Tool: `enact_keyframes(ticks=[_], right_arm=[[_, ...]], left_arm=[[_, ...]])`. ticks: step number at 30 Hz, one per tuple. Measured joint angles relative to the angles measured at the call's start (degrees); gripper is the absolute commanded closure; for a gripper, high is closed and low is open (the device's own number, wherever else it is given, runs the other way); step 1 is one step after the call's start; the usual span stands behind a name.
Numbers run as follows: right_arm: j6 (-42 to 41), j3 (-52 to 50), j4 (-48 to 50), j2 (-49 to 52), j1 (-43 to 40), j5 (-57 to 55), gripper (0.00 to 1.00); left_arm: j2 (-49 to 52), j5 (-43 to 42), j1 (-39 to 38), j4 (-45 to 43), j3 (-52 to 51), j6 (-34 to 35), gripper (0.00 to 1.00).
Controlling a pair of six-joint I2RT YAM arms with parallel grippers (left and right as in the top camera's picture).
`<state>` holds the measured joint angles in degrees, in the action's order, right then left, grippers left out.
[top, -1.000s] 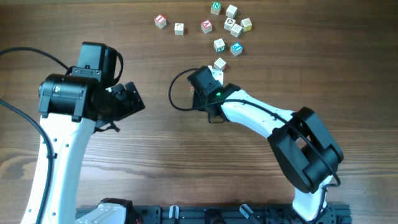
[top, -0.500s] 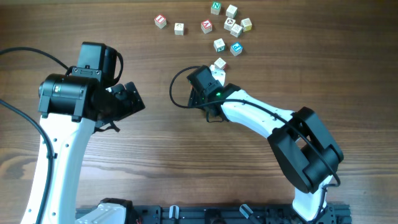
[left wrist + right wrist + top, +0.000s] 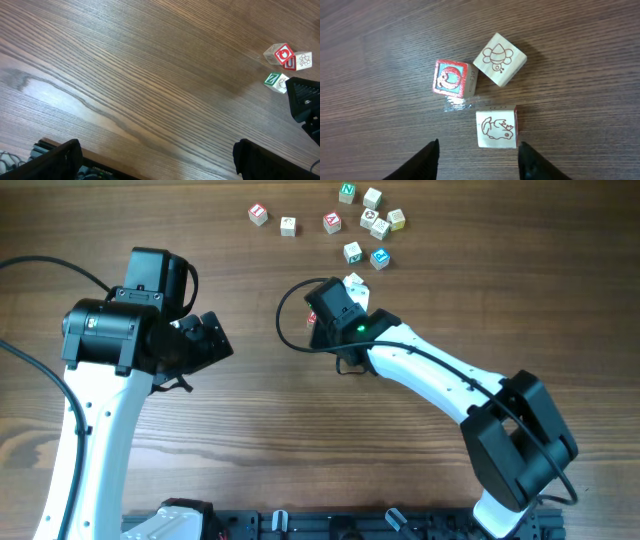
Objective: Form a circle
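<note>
A: Describe your hardware.
B: My left arm (image 3: 85, 435) and right arm (image 3: 430, 370): white links, black joint housings. Black cable (image 3: 288, 315) loops off my right wrist, green LED (image 3: 352, 330) lit there. My right fingers (image 3: 427, 160): matte black.

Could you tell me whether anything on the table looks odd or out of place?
Nothing spilled or broken. In the right wrist view, a small glossy smear marks the table beside the red-framed cube, and the bee cube sits turned diagonally to its neighbours.

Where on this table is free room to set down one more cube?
Bare table lies between the left gripper and the right gripper, also right of the scattered cubes. Crowded: the three-cube cluster at the right gripper's fingertips.
</note>
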<state>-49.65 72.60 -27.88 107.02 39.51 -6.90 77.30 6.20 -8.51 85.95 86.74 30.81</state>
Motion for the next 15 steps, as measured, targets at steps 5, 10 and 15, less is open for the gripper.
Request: enact_keyframes(ticks=[5,10,15], right_arm=[[-3.7,-0.2,-3.4,0.0,0.0,-3.1,0.95],[-7.4,-6.4,4.7,0.0,0.0,-6.1,0.95],[-9.2,-10.2,7.9,0.0,-1.0,-6.5,0.95]], left_arm=[[0.0,0.0,0.0,0.0,0.0,0.0,0.0],[0.0,0.0,0.0,0.0,0.0,0.0,0.0],[0.0,0.0,0.0,0.0,0.0,0.0,0.0]])
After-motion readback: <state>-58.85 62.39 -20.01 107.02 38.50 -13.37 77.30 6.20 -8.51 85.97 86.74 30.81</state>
